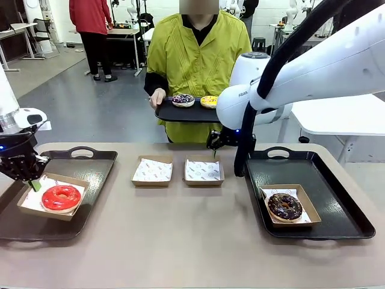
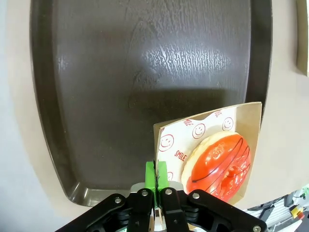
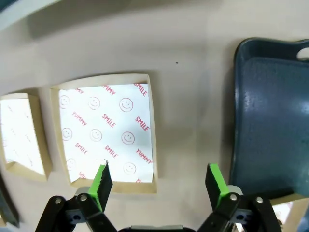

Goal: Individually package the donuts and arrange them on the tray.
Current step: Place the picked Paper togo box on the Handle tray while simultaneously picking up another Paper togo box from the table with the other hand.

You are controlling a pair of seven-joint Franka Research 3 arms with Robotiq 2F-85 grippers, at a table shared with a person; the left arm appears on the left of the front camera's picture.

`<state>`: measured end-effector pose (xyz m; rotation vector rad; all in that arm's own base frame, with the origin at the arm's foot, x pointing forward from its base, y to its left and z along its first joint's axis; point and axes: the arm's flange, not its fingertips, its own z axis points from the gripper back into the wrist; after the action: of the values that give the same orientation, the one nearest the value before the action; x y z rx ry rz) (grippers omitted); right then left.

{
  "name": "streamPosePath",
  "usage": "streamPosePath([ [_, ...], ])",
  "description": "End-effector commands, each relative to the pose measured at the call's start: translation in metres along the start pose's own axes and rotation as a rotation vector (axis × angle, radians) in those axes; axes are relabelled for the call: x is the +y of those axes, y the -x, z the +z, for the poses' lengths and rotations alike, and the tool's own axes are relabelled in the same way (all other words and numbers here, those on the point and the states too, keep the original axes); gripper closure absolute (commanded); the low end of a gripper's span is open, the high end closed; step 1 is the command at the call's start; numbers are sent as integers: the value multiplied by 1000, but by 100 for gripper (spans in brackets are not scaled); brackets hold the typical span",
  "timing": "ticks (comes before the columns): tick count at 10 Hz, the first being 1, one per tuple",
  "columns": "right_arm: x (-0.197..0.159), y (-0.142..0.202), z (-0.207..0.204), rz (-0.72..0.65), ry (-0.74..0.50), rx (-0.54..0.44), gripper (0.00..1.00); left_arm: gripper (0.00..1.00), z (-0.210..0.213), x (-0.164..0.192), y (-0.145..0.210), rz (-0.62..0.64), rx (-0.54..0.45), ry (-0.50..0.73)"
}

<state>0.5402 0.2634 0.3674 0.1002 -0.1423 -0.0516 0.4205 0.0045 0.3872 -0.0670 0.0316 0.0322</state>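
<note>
Donuts come last here, being smallest; every place is told from the desk [image 1: 180,253]. At its left end lies the left tray [image 1: 99,165], and at its right end the right tray [image 1: 343,223]. Past its far edge the person holds a third tray [image 1: 174,114] off the desk, which I take for stock not yet packed. At the desk's middle two empty boxes [image 1: 152,171] wait side by side. The left box [image 1: 33,202] held over the left tray holds the red donut [image 1: 61,197]. The right box [image 1: 308,215] on the right tray holds the chocolate donut [image 1: 284,206]. The purple donut [image 1: 183,100] and the yellow donut [image 1: 209,101] ride the third tray. My left jaws are pressed together on the left box's side wall, holding it in the air, likely to set it down on the tray. My right jaws stand spread and hold nothing, over the desk's middle by an empty box, ready for it.
</note>
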Motion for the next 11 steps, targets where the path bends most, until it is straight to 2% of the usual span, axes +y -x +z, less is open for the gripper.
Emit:
streamPosePath([
  [1, 7, -8, -13, -1, 35, 5, 0, 99, -2, -4, 7, -52, -14, 14],
  [2, 8, -6, -14, -8, 28, -11, 0, 99, -1, -8, 12, -51, 2, 16],
  [3, 1, -1, -10, 0, 4, 14, 0, 99, -2, -2, 2, -15, 4, -1],
  [6, 2, -2, -15, 1, 7, 16, 0, 99, -3, -4, 3, -24, 8, -1],
  [8, 4, -1, -26, 6, 48, -17, 0, 99, -11, -9, 3, -8, -25, -23],
  [11, 7, -1, -36, 21, 43, -42, 0, 99, -20, -18, 7, 14, -70, -63],
])
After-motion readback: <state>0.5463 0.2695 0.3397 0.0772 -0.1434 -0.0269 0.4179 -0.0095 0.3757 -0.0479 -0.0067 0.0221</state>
